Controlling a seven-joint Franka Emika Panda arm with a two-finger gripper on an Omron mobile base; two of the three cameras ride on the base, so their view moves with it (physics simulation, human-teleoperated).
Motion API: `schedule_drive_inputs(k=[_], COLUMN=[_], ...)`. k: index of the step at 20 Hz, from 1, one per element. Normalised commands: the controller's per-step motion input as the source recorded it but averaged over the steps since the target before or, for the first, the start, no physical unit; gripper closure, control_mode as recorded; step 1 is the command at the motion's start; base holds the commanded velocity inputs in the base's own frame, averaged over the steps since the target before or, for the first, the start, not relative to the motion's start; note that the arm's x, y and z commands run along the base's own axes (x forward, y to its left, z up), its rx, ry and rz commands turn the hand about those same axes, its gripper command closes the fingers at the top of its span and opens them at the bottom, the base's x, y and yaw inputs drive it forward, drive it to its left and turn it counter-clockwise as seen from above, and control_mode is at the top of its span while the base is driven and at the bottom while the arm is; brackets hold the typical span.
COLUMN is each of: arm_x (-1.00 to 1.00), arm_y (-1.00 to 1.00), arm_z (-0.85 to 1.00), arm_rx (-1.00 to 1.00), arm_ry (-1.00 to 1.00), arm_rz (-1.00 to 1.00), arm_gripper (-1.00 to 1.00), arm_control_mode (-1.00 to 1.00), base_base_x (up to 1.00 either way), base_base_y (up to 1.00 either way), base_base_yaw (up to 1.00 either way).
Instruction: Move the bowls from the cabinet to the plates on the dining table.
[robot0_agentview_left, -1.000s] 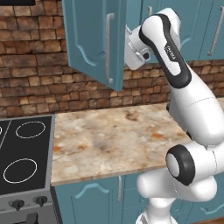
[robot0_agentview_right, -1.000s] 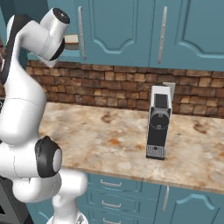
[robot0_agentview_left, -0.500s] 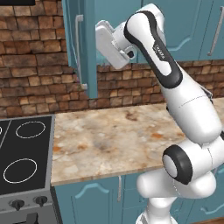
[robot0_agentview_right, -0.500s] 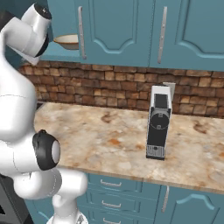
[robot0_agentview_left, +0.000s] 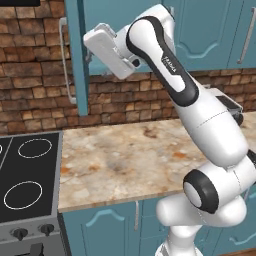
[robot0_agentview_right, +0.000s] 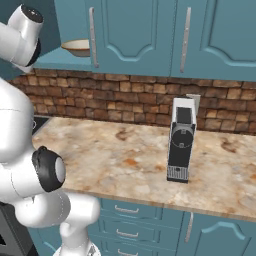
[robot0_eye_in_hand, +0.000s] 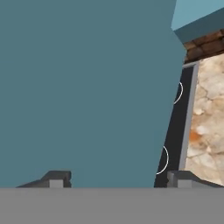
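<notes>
A: What is risking trouble here?

B: The gripper (robot0_eye_in_hand: 116, 177), jaws standing wide apart and holding nothing, is hovering right against the open cabinet door (robot0_agentview_left: 77, 55). I judge a swing could be knocking that door.

A: Where is a bowl?

B: One bowl (robot0_agentview_right: 76, 47) is sitting on the cabinet shelf (robot0_agentview_right: 52, 62), behind the door edge.

A: Anything else nearby?

B: A coffee machine (robot0_agentview_right: 181, 139) is standing on the counter (robot0_agentview_right: 125, 155); a cooktop (robot0_agentview_left: 25, 180) is lying beside it.
</notes>
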Motion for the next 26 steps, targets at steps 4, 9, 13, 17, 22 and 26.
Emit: schedule_drive_inputs(k=[4,9,13,17,22,26], arm_x=[-0.37,-0.55,-0.44,-0.35,-0.26,-0.09], arm_y=[-0.25,-0.61,-0.69,-0.74,-0.77,-0.59], arm_z=[0.05,0.37,0.16,0.0,0.0,0.0], arm_rx=[0.0,0.0,-0.04,-0.21,-0.26,-0.24], arm_ry=[-0.05,-0.17,-0.12,-0.03,0.0,0.0], arm_rz=[-0.01,-0.04,-0.05,-0.07,-0.04,-0.01], arm_gripper=[-1.0,-1.0,-1.0,-1.0,-1.0,-1.0], arm_control_mode=[-1.0,-1.0,-1.0,-1.0,-1.0,-1.0], base_base_x=[0.0,0.0,0.0,0.0,0.0,0.0], base_base_y=[0.0,0.0,0.0,0.0,0.0,0.0], base_base_yaw=[0.0,0.0,0.0,0.0,0.0,0.0])
